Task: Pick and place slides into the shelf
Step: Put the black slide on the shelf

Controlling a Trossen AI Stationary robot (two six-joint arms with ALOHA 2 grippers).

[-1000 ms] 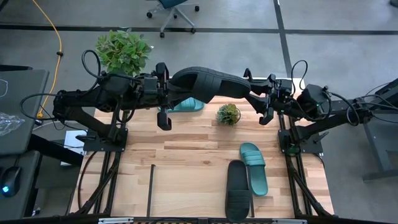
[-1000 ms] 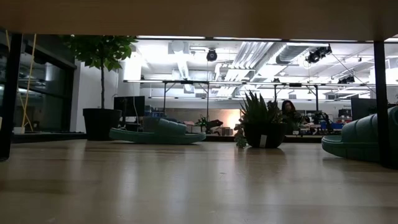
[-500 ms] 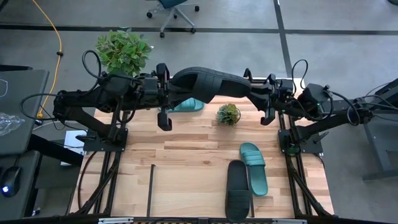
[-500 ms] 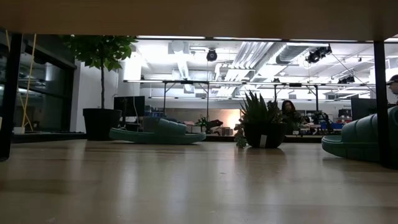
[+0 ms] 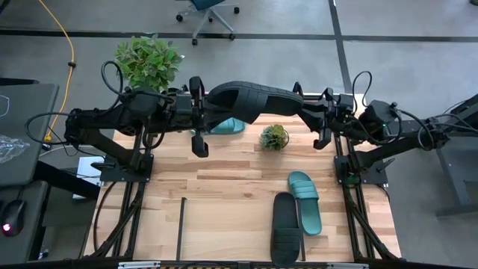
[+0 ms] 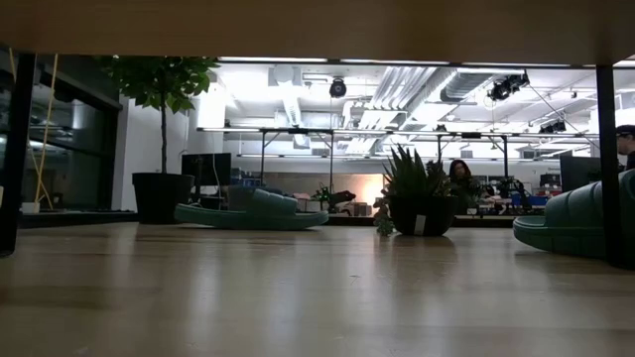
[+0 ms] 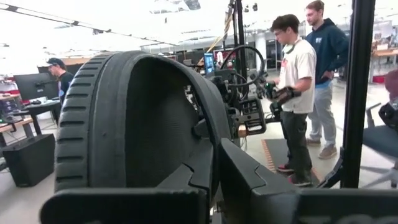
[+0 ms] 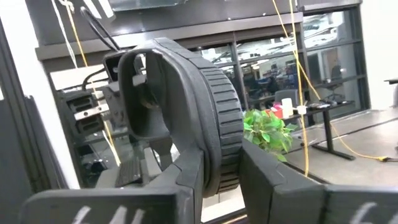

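Black slide (image 5: 250,99) (airborne) spans both grippers.

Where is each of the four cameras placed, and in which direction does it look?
High view: above, looking straight down on the wooden table; both arms show.
Low view: at table height, looking level toward the small potted plant; no arm shows.
Left wrist view: behind the left end effector, facing the ribbed black rubber slide.
Right wrist view: behind the right end effector, facing that slide's other end.
Shared: both wrist views show the one slide.
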